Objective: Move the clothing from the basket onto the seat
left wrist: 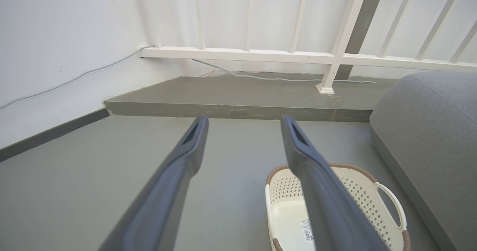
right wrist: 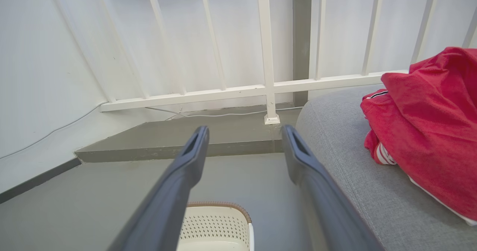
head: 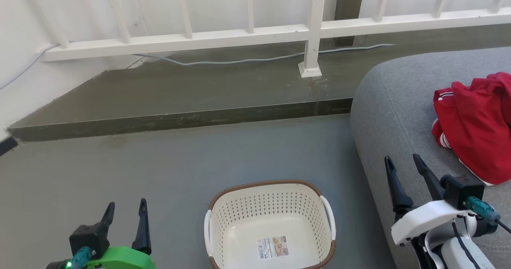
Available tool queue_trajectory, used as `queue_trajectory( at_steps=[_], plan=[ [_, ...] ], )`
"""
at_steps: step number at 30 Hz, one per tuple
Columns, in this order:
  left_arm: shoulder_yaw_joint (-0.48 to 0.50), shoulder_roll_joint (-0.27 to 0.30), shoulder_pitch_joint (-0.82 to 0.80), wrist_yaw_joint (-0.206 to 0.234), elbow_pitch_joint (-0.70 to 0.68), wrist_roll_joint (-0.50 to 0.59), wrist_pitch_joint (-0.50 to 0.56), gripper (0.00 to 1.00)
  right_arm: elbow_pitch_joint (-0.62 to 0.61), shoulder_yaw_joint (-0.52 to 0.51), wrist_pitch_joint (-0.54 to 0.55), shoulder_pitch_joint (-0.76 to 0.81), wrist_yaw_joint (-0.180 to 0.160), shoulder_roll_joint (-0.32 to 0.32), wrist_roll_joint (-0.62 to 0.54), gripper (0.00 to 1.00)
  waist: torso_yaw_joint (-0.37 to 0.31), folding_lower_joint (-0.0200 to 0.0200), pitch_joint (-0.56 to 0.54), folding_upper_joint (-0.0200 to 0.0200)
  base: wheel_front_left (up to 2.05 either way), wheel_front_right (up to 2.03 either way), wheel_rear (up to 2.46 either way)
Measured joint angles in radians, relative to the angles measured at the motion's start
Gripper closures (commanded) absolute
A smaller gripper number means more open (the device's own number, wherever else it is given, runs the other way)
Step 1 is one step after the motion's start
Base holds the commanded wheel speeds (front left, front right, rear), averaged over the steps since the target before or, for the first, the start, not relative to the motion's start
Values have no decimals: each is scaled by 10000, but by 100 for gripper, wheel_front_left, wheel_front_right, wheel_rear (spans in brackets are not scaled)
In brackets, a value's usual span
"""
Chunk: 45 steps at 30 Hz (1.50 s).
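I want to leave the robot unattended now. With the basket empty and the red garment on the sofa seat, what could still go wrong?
1. The open right gripper hangs near the red garment on the seat; pulling back, a finger could snag it and drag it off.
2. The basket stands on the floor close beside the seat, between both arms; a low swing of the open left gripper could knock it.

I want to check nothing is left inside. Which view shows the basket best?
The head view: the basket shows almost whole, bottom bare but for a label. In the left wrist view an end effector finger crosses it; the right wrist view catches its far rim.
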Motion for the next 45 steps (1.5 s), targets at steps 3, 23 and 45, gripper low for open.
queue_trajectory(
  at_steps=[3,23,45],
  plan=[
    [27,-105,82,0,-86,245,29,0,-173,-2,71,57,-79,-12,0,0,0,0,16,0,0,0,0],
    [107,-426,210,-188,134,-550,221,100,10,-307,456,471,31,255,953,100,63,0,134,0,0,0,0],
    [748,-562,151,-652,391,-3473,746,100,244,-1011,1091,194,326,430,3921,100,179,0,275,0,0,0,0]
  ],
)
